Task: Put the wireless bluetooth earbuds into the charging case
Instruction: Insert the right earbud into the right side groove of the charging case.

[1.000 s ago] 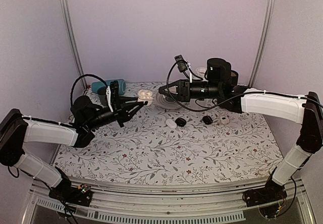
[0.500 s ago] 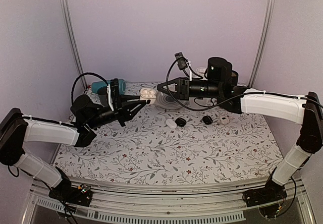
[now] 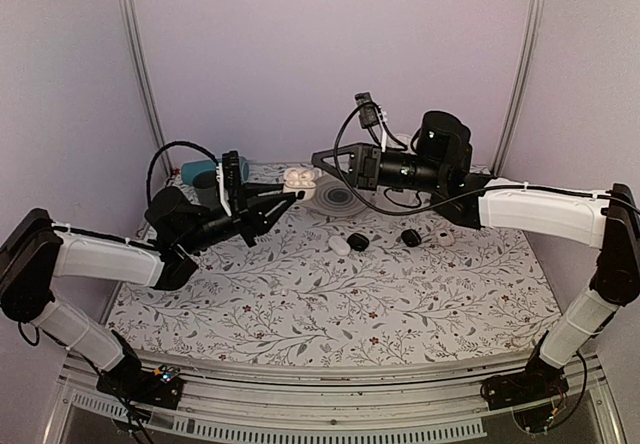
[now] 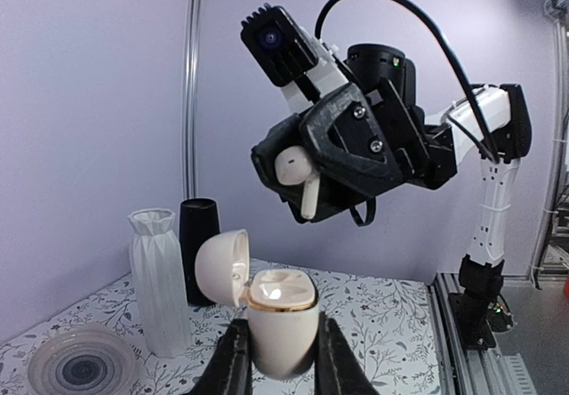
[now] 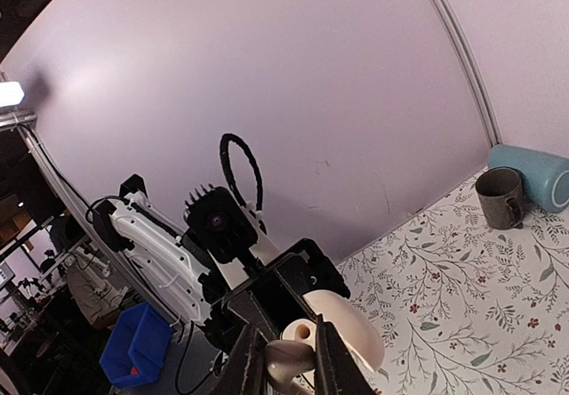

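My left gripper [image 3: 290,195] is shut on the charging case [image 3: 297,180], a small white case with a gold rim, and holds it upright in the air with its lid open to the back. In the left wrist view the case [image 4: 281,319] sits between my fingers [image 4: 233,364]. My right gripper [image 3: 317,157] is shut on one white earbud [image 4: 298,173], stem down, just above and slightly behind the case's wells. In the right wrist view the earbud [image 5: 289,359] is pinched between the fingers, with the case [image 5: 351,328] right behind it. I cannot tell whether the wells hold another earbud.
On the floral table lie a plain white pod [image 3: 340,246], two black pods [image 3: 358,241] [image 3: 410,237] and a small white piece [image 3: 444,236]. A ribbed plate [image 3: 337,200], a teal cylinder [image 3: 203,171], a mug [image 5: 500,197], a white vase [image 4: 160,279] and a black cup [image 4: 199,248] stand at the back.
My right gripper has risen with the earbud, to just above the case. My left gripper has lifted the case slightly up and right toward it.
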{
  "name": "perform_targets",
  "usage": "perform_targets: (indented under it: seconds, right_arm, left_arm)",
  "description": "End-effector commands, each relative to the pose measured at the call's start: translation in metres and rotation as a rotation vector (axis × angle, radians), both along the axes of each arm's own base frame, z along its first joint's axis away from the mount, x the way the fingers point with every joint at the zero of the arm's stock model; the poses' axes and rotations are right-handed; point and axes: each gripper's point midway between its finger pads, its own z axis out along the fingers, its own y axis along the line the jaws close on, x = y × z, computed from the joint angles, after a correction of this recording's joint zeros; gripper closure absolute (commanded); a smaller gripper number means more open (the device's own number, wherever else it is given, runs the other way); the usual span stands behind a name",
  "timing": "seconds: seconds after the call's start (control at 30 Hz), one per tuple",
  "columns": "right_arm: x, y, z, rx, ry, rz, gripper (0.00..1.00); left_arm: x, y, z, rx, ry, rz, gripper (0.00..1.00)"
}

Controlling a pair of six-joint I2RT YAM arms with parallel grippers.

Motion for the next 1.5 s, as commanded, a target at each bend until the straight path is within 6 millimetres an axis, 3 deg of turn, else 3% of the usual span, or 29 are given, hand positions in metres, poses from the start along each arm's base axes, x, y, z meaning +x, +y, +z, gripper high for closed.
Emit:
perform_targets:
  seconds: [0.0,0.7,1.47]
  right_arm:
    - [-0.02,-0.008,0.026,0.069,-0.068,0.048,0.83]
    - [-0.049,-0.004,0.029,0.085,-0.185,0.207,0.82]
    - [-0.07,0.0,0.026,0.096,-0.218,0.345,0.82]
  left_arm:
    - [-0.006,-0.005,0.022,-0.058,-0.015,-0.041,1.0]
    - [-0.033,-0.019,0.031,-0.02,0.1,-0.275,1.0]
    - [-0.047,-0.006,0.053,-0.108,0.093,-0.384,1.0]
